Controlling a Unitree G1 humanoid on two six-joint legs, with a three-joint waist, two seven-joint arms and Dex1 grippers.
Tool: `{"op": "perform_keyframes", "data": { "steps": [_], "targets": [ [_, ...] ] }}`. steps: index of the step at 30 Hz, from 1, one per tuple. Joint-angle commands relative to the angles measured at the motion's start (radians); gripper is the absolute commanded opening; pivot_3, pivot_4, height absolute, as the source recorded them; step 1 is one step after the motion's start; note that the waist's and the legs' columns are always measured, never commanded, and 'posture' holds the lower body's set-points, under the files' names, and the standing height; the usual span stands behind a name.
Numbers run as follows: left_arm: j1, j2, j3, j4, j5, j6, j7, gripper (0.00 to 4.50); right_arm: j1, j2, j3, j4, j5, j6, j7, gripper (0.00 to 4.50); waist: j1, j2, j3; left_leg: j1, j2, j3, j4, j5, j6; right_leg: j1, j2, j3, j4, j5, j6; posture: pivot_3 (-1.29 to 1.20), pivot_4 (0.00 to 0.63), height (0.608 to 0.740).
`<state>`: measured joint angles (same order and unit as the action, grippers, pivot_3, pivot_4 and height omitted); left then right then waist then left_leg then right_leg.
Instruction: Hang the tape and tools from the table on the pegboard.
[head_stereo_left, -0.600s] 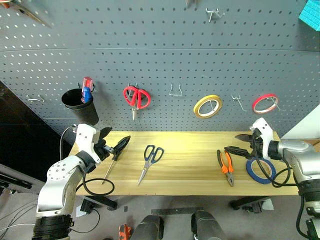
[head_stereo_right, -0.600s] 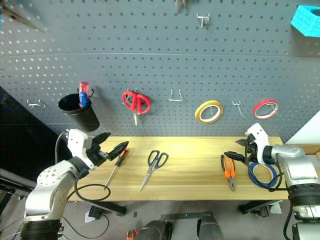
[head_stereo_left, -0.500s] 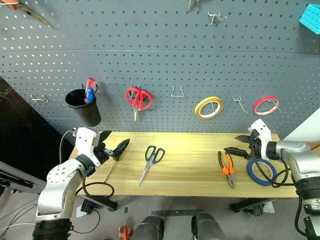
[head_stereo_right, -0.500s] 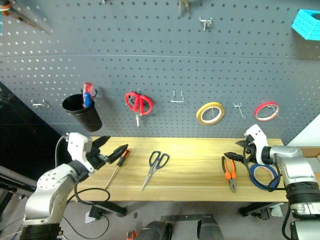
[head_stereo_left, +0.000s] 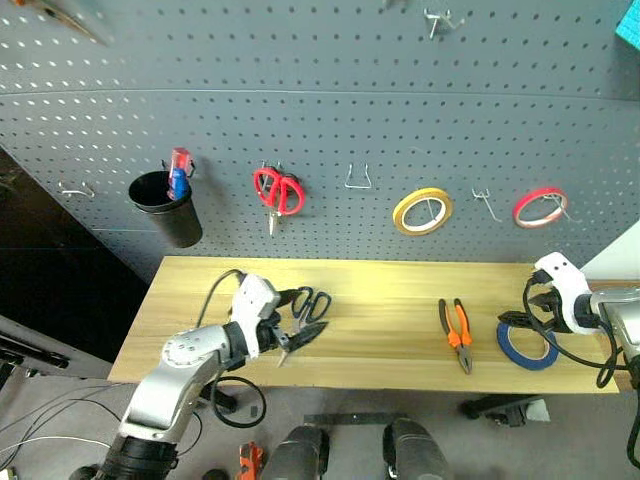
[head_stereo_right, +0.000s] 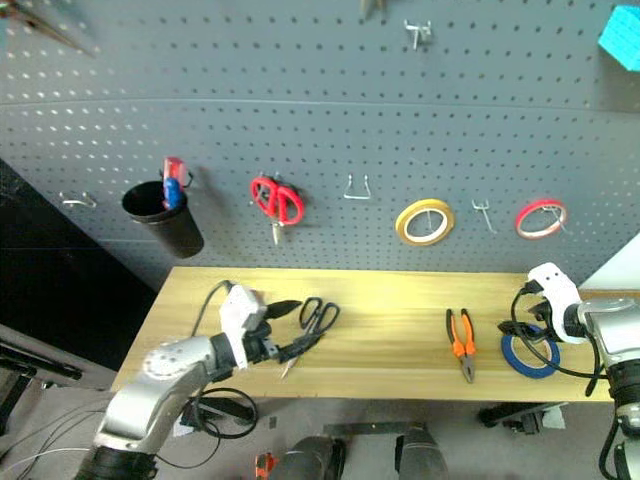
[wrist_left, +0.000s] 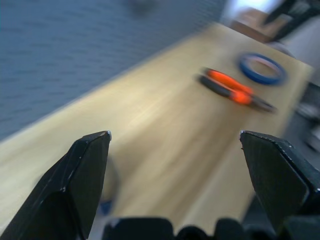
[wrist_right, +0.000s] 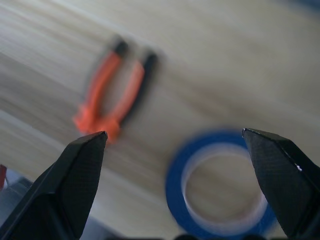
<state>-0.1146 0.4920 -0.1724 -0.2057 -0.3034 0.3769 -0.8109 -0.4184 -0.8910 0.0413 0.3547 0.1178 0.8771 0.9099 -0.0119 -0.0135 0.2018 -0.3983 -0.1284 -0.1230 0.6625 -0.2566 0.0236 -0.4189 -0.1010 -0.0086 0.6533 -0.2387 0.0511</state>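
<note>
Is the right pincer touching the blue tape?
Apart: right wrist view shows the open right pincer above the blue tape, which lies flat on the table.

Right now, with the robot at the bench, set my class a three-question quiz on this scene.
1. True or false: the blue tape already hangs on the pegboard.
2. Which lies nearer the blue tape: (a) pliers or (b) dark-handled scissors?
3. Fill in: the right gripper is ___.

Key: 1 false, it lies on the table; 2 a; 3 open.
</note>
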Motion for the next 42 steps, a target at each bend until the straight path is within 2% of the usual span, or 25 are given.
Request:
{"op": "perform_keyframes", "data": {
  "steps": [1,4,10,14,19,22,28,32,33,37,40,42],
  "targets": [
    [-0.042,-0.045,-0.105,0.002,0.075,-0.015,0.019,4.42,-0.026,0.013,0.025,-0.049,-0.006,0.11,-0.034,4.5,-0.01,-0.001,0.02,-0.001,0.0,0.0,0.0,0.0,0.0,0.0,0.0,0.0,-0.001,0.0,0.0,-0.1,0.312,0.74],
    [-0.056,-0.099,-0.134,-0.005,0.075,0.019,0.047,4.42,-0.027,0.047,0.034,-0.048,-0.009,0.146,-0.071,4.5,-0.019,-0.003,0.043,-0.002,0.0,0.0,0.0,0.0,0.001,-0.001,0.0,0.0,-0.002,0.001,0.0,-0.09,0.34,0.74],
    [-0.012,-0.106,-0.195,-0.114,0.08,0.081,0.058,4.42,-0.032,0.099,0.021,-0.011,-0.02,0.16,-0.158,4.5,-0.02,-0.003,0.09,-0.003,0.0,0.0,-0.001,-0.001,0.002,-0.002,-0.001,-0.001,-0.002,0.001,0.0,-0.05,0.387,0.74],
    [0.002,-0.127,-0.226,-0.148,0.084,0.097,0.084,4.42,-0.034,0.137,0.016,0.028,-0.025,0.145,-0.211,4.5,-0.016,-0.004,0.112,-0.004,0.0,0.0,-0.001,-0.002,0.003,-0.002,-0.001,-0.001,-0.004,0.001,0.0,-0.03,0.399,0.74],
    [-0.022,-0.159,-0.249,-0.151,0.09,0.121,0.108,4.42,-0.049,0.176,0.001,0.098,-0.031,0.116,-0.277,4.5,-0.013,-0.01,0.118,-0.004,0.0,0.0,0.0,-0.002,0.004,-0.001,-0.001,-0.002,-0.005,0.001,0.001,-0.02,0.401,0.74],
    [-0.022,-0.153,-0.243,-0.161,0.084,0.128,0.108,4.5,-0.049,0.186,-0.011,0.114,-0.024,0.11,-0.295,3.89,-0.013,-0.012,0.119,-0.004,0.0,0.0,0.0,-0.002,0.004,-0.001,-0.001,-0.001,-0.005,0.001,0.001,-0.02,0.399,0.74],
    [-0.028,-0.141,-0.225,-0.16,0.065,0.116,0.089,4.5,-0.044,0.175,-0.032,0.081,-0.013,0.136,-0.307,1.78,-0.013,-0.012,0.12,-0.004,0.0,0.0,-0.001,-0.002,0.004,-0.001,-0.001,-0.002,-0.006,0.001,0.001,-0.04,0.38,0.74],
    [-0.072,-0.169,-0.211,-0.12,0.036,0.085,0.059,4.5,-0.038,0.15,-0.075,0.032,-0.01,0.157,-0.332,0.47,-0.015,-0.011,0.12,-0.004,0.0,0.0,-0.001,-0.002,0.003,-0.002,-0.001,-0.002,-0.006,0.001,0.001,-0.09,0.357,0.74],
    [-0.085,-0.18,-0.208,-0.107,0.026,0.077,0.05,4.5,-0.022,0.137,-0.099,-0.015,-0.001,0.175,-0.335,0.35,-0.015,-0.011,0.119,-0.004,0.0,0.0,-0.001,-0.002,0.003,-0.002,-0.001,-0.002,-0.006,0.001,0.001,-0.11,0.352,0.74],
    [-0.138,-0.213,-0.205,-0.028,0.019,0.014,0.009,4.5,0.098,0.067,-0.2,-0.298,0.054,0.307,-0.309,0.35,-0.015,-0.004,0.116,-0.007,-0.001,0.0,0.0,0.0,-0.001,-0.003,-0.001,-0.002,-0.008,0.002,0.002,-0.2,0.32,0.74],
    [-0.192,-0.265,-0.184,0.071,0.02,-0.067,0.002,4.5,0.22,0.014,-0.346,-0.567,0.13,0.418,-0.267,0.35,-0.022,-0.001,0.115,-0.01,-0.001,0.0,0.0,0.0,-0.001,-0.006,-0.001,-0.003,-0.008,0.002,0.003,-0.31,0.303,0.74],
    [-0.229,-0.302,-0.169,0.153,0.029,-0.133,-0.001,4.5,0.29,0.003,-0.449,-0.702,0.182,0.425,-0.228,0.35,-0.033,-0.001,0.115,-0.01,-0.001,0.0,0.001,0.0,-0.001,-0.006,-0.001,-0.003,-0.008,0.003,0.004,-0.36,0.301,0.74]
  ]
}}
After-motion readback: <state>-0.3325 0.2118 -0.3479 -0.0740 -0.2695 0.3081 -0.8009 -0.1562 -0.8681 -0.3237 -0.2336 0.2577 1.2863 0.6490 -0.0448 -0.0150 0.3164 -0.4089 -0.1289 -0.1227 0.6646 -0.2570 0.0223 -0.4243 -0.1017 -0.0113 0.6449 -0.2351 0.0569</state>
